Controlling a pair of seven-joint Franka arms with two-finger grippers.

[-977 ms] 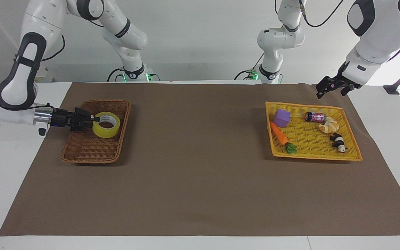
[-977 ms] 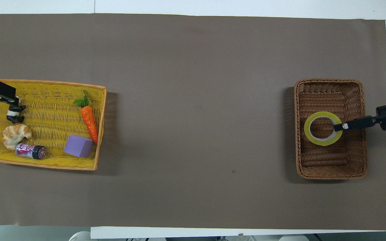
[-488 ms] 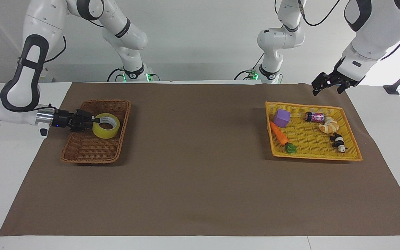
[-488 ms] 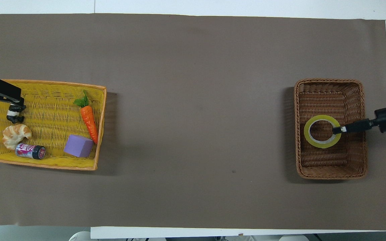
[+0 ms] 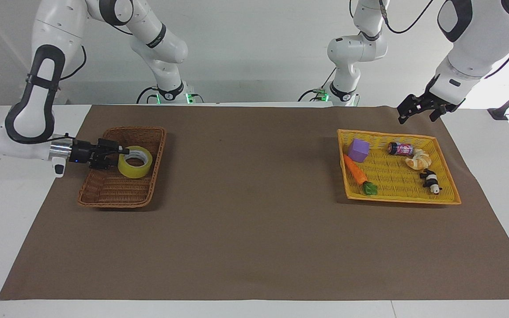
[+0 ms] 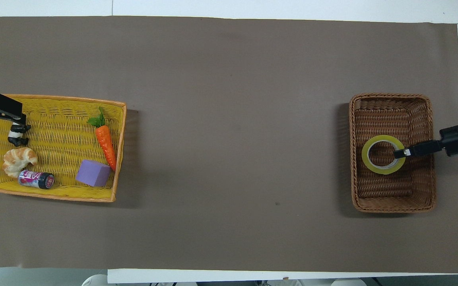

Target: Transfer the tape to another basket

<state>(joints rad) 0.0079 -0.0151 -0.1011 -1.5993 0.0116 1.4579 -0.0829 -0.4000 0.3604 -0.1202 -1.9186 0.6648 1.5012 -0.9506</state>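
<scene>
Overhead view shows our right gripper (image 6: 400, 152) opening at the tape's (image 6: 383, 154) rim, releasing it; placement's nearly done. Translucent yellow roll, pale core, lies flat inside the basket. Left gripper (image 5: 419, 111) waits above the yellow tray (image 5: 399, 200), fully open.

A robotics lab: two white arms (image 5: 38, 88) bolted at a white tabletop (image 5: 11, 198) under a brown mat (image 5: 254, 229), cables (image 5: 407, 24) trailing to bare white walls, green status lights (image 5: 172, 98) at the bases, toy props in baskets (image 5: 446, 187).
</scene>
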